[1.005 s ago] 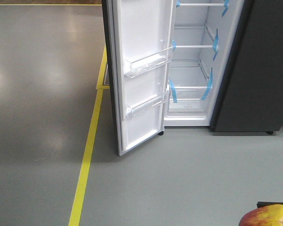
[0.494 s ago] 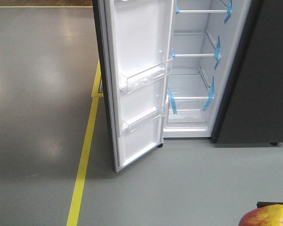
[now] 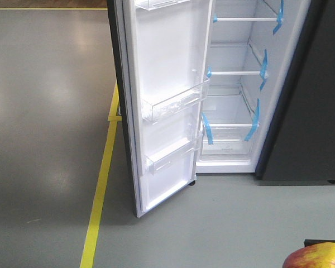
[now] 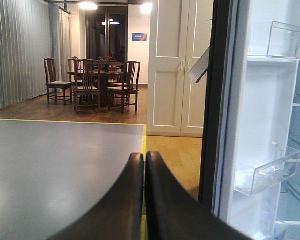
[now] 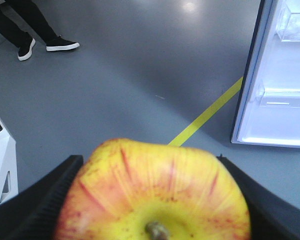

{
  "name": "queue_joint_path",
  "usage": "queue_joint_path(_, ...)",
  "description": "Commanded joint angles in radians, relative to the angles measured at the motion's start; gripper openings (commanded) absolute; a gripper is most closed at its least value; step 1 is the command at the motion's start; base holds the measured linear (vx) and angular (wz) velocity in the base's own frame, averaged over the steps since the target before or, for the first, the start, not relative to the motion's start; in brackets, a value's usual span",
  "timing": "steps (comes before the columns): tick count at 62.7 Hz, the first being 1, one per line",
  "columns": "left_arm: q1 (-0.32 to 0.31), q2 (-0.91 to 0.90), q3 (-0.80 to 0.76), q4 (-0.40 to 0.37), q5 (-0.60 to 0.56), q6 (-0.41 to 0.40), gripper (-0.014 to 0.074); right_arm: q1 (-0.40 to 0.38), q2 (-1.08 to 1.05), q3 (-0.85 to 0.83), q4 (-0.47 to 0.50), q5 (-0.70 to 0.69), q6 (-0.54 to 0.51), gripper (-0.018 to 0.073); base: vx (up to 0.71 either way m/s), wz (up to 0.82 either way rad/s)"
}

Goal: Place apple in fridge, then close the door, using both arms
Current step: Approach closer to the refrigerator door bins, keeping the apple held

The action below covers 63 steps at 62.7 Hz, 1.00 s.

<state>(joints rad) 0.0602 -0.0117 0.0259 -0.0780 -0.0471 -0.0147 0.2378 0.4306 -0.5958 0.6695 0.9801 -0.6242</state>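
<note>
The fridge stands open ahead, white inside, with glass shelves marked by blue tape. Its door swings out toward me on the left, white inside with clear bins. My right gripper is shut on the apple, yellow with red streaks, stem end toward the camera; the apple also shows at the bottom right of the front view. My left gripper is shut and empty, held left of the door's dark edge.
A yellow floor line runs along the grey floor left of the door. A person's legs and black shoes stand behind on the right wrist view. A white unit is at that view's left edge. A dining table and chairs stand far off.
The fridge and door have grown larger and shifted down in the front view: I have come closer. The apple stays held at the bottom right.
</note>
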Motion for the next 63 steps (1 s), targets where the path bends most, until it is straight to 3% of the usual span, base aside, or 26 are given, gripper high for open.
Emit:
queue_joint_path(1, -0.002, -0.015, 0.021, -0.004, -0.076, -0.01, -0.0006, 0.0, 0.007, -0.027, 0.049, -0.054, -0.001, 0.0411, 0.14, 0.02)
queue_joint_path(63, -0.002, -0.015, 0.021, -0.004, -0.076, -0.01, -0.0006, 0.0, 0.007, -0.027, 0.049, -0.053, -0.001, 0.0411, 0.13, 0.03)
